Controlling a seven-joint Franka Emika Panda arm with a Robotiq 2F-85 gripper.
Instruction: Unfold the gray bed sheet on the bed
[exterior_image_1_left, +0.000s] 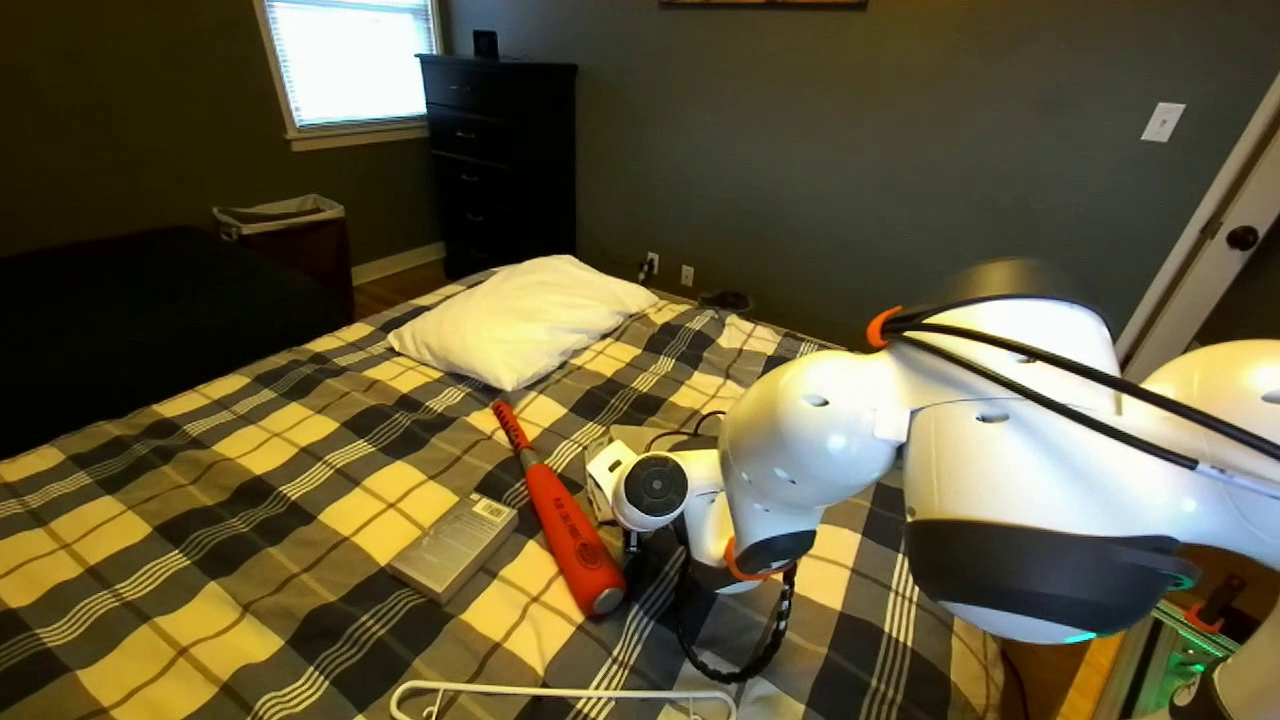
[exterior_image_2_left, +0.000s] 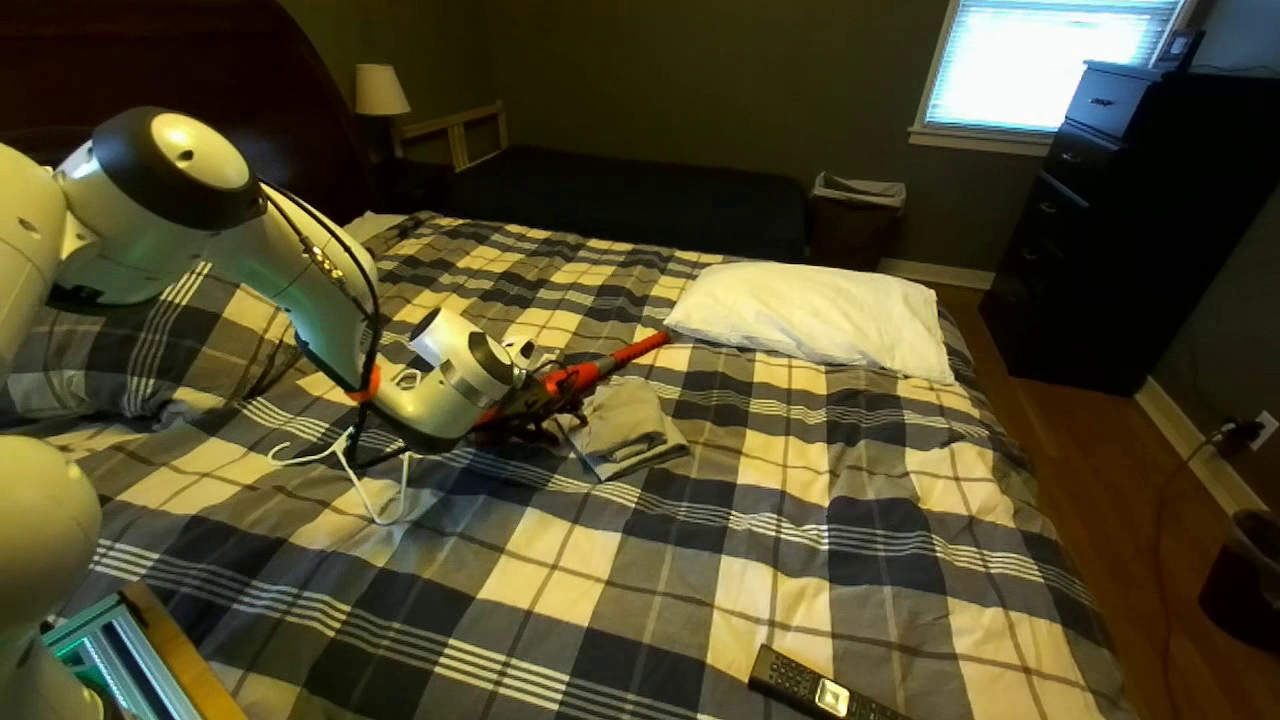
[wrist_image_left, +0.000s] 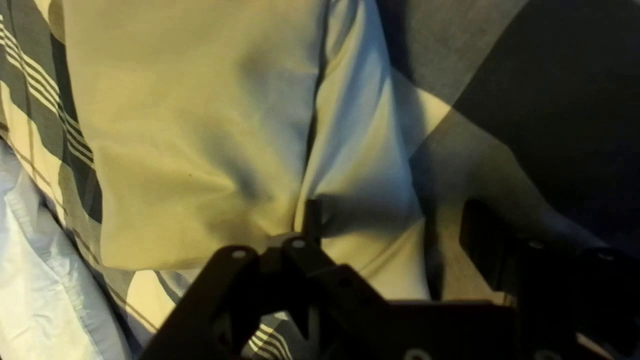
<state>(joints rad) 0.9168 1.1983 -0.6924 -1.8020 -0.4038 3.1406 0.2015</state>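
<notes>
In the foreground of an exterior view, a white hanger (exterior_image_1_left: 565, 691) lies on a plaid-covered bed (exterior_image_1_left: 250, 520), with a flat gray box (exterior_image_1_left: 455, 545) and a red bat (exterior_image_1_left: 555, 510) behind it. Across the bat from the box, the claw (wrist_image_left: 392, 220) is poised low over the gray bed sheet (exterior_image_2_left: 625, 430), which lies folded near the bed's middle. The claw's fingers stand apart and grip nothing; in the wrist view, one is at the slit between the cloth's layers, the other beyond the outer edge, apparently so that what looks like the lower fold can be pinched and drawn out. Whether either fingertip touches fabric cannot be told. The bat, just beside the sheet, may hinder spreading on that side, as could a white pillow (exterior_image_1_left: 525, 315) lying farther off.
</notes>
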